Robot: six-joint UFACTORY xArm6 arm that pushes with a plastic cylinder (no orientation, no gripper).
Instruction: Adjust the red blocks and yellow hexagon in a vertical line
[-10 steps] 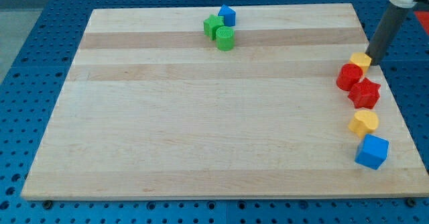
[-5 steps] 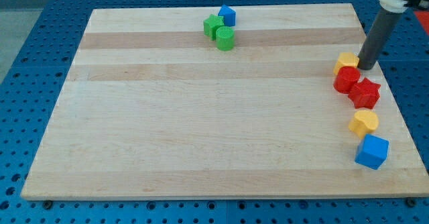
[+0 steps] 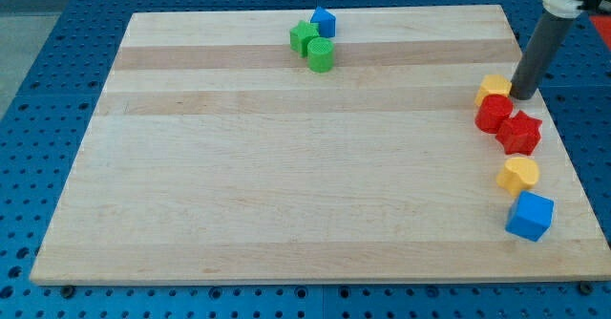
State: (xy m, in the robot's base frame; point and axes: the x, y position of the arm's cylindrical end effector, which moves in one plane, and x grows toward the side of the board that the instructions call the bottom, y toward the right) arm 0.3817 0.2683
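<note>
The yellow hexagon point(image 3: 494, 88) sits near the board's right edge. Just below it, touching, is a round red block point(image 3: 494, 114), and a red star-shaped block point(image 3: 520, 133) lies at that one's lower right. My tip point(image 3: 521, 95) stands right beside the yellow hexagon, on its right side, just above the red star block. The dark rod rises from there to the view's top right.
A yellow heart-shaped block point(image 3: 518, 175) and a blue cube point(image 3: 530, 216) lie below the red blocks by the right edge. A green star point(image 3: 304, 37), a green cylinder point(image 3: 321, 55) and a small blue block point(image 3: 324, 21) cluster at the top centre. The wooden board point(image 3: 286, 185) lies on a blue perforated table.
My tip moved left and pushed the yellow hexagon left, about 20 pixels; the round red block shifted slightly left. Nothing has moved in the last half second.
</note>
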